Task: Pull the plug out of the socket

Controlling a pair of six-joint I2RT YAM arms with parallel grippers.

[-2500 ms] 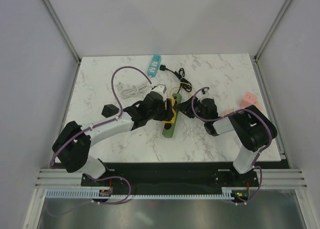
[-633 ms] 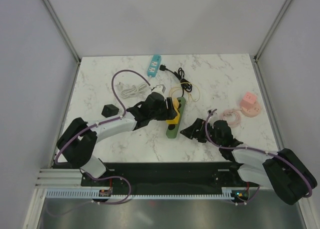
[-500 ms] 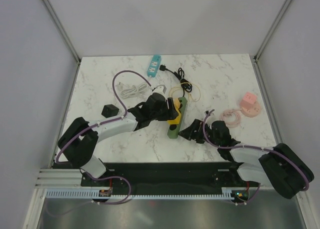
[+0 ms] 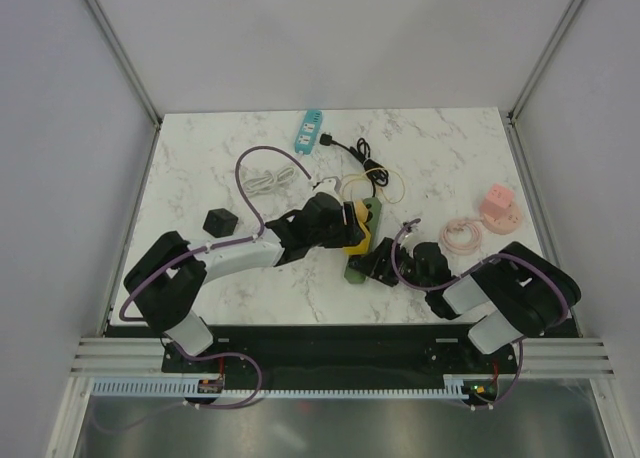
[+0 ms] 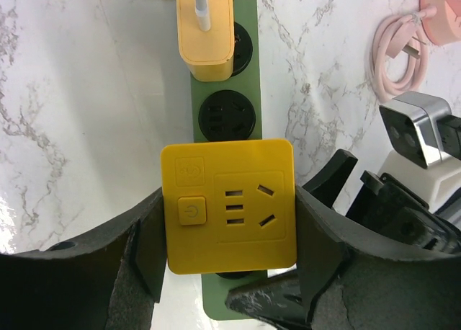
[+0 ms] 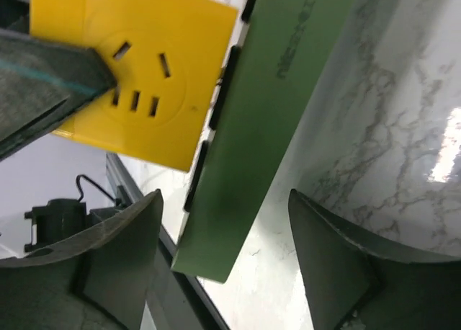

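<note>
A green power strip (image 4: 356, 270) lies on the marble table, also seen in the left wrist view (image 5: 247, 106) and the right wrist view (image 6: 281, 92). A yellow cube plug (image 4: 355, 230) sits on it near its near end. My left gripper (image 4: 343, 228) is shut on this yellow plug (image 5: 229, 204), one finger on each side. My right gripper (image 4: 372, 268) is open, and its jaws straddle the strip's near end (image 6: 225, 229) without touching. The yellow plug (image 6: 130, 63) shows above the strip there. A small yellow charger (image 5: 207, 34) is plugged in farther along.
A blue power strip (image 4: 308, 130), a black cable (image 4: 355, 150) and a yellow cable (image 4: 378, 183) lie at the back. A white cable (image 4: 262, 181) and a black cube (image 4: 219, 221) lie at the left. A pink socket cube (image 4: 499, 206) with a pink cable (image 4: 461, 233) is at the right.
My right gripper has moved toward the table's near edge, up to the strip's near end. My left gripper, the yellow plug and the strip have shifted a little to the right.
</note>
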